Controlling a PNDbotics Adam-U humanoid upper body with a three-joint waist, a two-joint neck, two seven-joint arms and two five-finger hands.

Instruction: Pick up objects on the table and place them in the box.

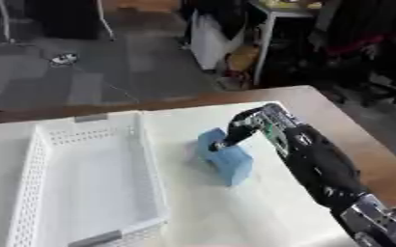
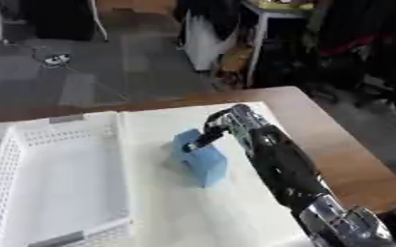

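- A white-covered table (image 1: pixel 261 212) stands in a cluttered workroom.
- The right hand (image 1: pixel 256 124), fingers curled down, grips the top of the pale blue rectangular block (image 1: pixel 227 161) mid-table.
- The block looks light, stiff and smooth; opposite faces suit a pinch.
- The white perforated plastic box (image 1: pixel 155 178) lies just beside it, toward the table's left edge.

black forearm (image 1: pixel 321 166), silver wrist joint (image 1: pixel 377 219)
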